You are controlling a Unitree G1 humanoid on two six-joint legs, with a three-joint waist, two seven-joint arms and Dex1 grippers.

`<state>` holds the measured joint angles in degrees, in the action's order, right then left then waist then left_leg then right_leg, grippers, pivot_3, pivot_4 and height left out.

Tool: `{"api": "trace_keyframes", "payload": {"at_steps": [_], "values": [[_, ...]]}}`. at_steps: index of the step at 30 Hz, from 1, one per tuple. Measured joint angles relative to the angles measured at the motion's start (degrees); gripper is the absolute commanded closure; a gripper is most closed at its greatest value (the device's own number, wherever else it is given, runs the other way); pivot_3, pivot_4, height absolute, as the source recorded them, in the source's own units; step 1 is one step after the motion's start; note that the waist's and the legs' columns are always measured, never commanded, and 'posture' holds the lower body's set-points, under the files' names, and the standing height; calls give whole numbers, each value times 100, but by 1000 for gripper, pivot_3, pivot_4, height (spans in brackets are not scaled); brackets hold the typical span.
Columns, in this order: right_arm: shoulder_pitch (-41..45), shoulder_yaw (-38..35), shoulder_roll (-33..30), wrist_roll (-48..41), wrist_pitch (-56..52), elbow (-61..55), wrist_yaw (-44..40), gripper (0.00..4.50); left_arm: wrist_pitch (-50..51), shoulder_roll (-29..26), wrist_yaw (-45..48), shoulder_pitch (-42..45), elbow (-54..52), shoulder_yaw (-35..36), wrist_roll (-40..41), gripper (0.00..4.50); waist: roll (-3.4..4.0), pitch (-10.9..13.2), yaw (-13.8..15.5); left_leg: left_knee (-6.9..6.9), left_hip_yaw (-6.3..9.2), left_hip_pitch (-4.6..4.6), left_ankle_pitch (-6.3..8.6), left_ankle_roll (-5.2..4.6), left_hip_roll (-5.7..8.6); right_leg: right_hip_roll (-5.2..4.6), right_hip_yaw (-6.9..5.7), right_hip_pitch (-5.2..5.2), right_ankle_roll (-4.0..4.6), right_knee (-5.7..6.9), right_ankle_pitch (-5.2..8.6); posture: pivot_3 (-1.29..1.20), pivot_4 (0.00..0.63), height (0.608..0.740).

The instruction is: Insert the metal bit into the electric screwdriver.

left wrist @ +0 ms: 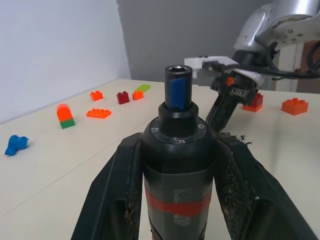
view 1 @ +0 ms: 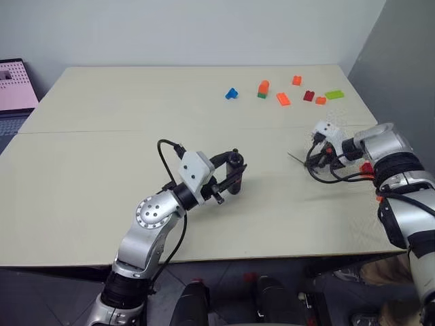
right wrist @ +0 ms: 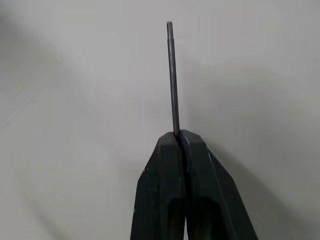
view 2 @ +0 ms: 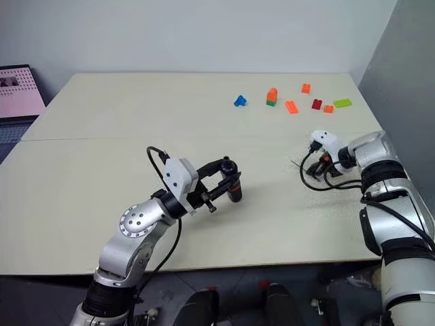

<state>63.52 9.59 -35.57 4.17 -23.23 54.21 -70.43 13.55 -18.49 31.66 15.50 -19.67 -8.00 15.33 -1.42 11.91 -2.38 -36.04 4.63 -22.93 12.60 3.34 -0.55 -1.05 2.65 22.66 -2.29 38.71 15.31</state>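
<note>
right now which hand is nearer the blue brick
Left. The left hand sits mid-table, below the blue brick; the right hand is off toward the table's right side.

I'm looking at a wide beige table (view 1: 102,170), matte top, w/ a thin seam running across it side to side. Behind it a plain pale wall (view 1: 204,30), no windows in my view; a darker grey wall (view 1: 401,61) closes the right side. At far left, just off the table's edge, a laptop (view 1: 13,88) w/ a pinkish screen lit up. Toward the far right of the tabletop, scattered toy bricks (view 1: 282,98): blue, orange, red, green. Light is even and soft, only faint shadows. Below the near edge, dark floor (view 1: 61,299).
</note>
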Motion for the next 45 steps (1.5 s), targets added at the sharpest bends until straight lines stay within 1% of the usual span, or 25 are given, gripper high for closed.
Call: {"api": "trace_keyframes", "payload": {"at_steps": [2,4,5,7,10,12,14,16,20,26,31,36,41,45], "values": [[-426,-498,63,-426,-229,-1097,287,4500,135,70,-147,77,8,147,5,2857,0,0,4,1,3,-4,0,0,0,0,-2,4,0,5,0,0,150,740],[-752,-859,179,-731,-511,-1960,617,4500,218,99,-267,115,3,248,21,2857,0,0,9,3,4,-3,0,0,-1,0,-3,6,0,8,0,0,150,740],[-1017,-1146,350,-936,-570,-2619,907,4500,295,130,-362,117,6,305,22,2857,0,0,6,2,5,-4,0,1,-2,0,-3,7,-1,11,1,0,150,740],[-1513,-1663,945,-1347,-772,-3992,1667,4500,443,226,-514,124,5,363,22,2857,0,0,-5,4,3,-8,0,1,-2,1,0,18,-1,18,1,0,150,740],[-1953,-1791,1460,-1667,-861,-5234,2361,4500,612,342,-655,123,-23,376,49,2857,0,0,34,0,4,-12,0,2,-1,0,-2,22,-1,20,1,0,150,740],[-2124,-1810,1780,-1776,-872,-5794,2796,4500,758,453,-822,115,-61,418,98,2857,0,0,50,-2,2,-11,-1,2,0,0,0,20,-1,17,1,0,150,740],[-2285,-1765,2240,-1899,-860,-6263,3220,4500,902,532,-964,91,-113,506,160,2857,0,-1,40,-3,1,-7,-1,2,-5,2,1,21,-3,20,2,0,150,740],[-2302,-1662,2566,-2011,-859,-6427,3520,4500,1030,530,-994,73,-207,502,176,2858,0,-1,37,-2,1,-4,-3,2,-6,5,0,21,-22,24,13,0,150,740],[-2183,-1618,2913,-2254,-791,-6435,3830,4500,1086,454,-990,35,-298,463,114,2858,0,-1,48,-2,1,-4,-4,2,-5,6,0,20,-19,24,11,0,150,740],[-2138,-1392,3162,-2319,-231,-6267,4004,4500,1091,474,-1043,73,-318,373,32,2858,1,-2,48,1,1,-4,-4,2,-5,6,0,22,4,22,-2,0,150,740],[-2299,-1055,3272,-2281,177,-6263,4103,4500,1110,518,-1159,91,-318,333,-34,2858,0,-2,48,1,1,-4,-4,2,-5,6,0,22,4,22,-1,0,150,740],[-2571,-655,3260,-1998,772,-6268,4112,4500,1116,523,-1216,81,-330,323,-34,2858,0,-2,47,1,1,-4,-4,2,-6,6,0,23,1,22,0,0,150,740],[-2734,-440,3249,-1995,869,-6297,4094,4500,1116,489,-1215,6,-419,317,-43,2858,0,-2,47,1,1,-4,-4,2,-7,6,1,22,3,21,-1,0,150,740],[-2911,-237,3266,-2048,781,-6532,4065,4500,1119,474,-1216,-9,-445,304,-48,2858,0,-2,47,2,1,-4,-4,2,-7,6,0,23,3,21,0,0,150,740]]}}
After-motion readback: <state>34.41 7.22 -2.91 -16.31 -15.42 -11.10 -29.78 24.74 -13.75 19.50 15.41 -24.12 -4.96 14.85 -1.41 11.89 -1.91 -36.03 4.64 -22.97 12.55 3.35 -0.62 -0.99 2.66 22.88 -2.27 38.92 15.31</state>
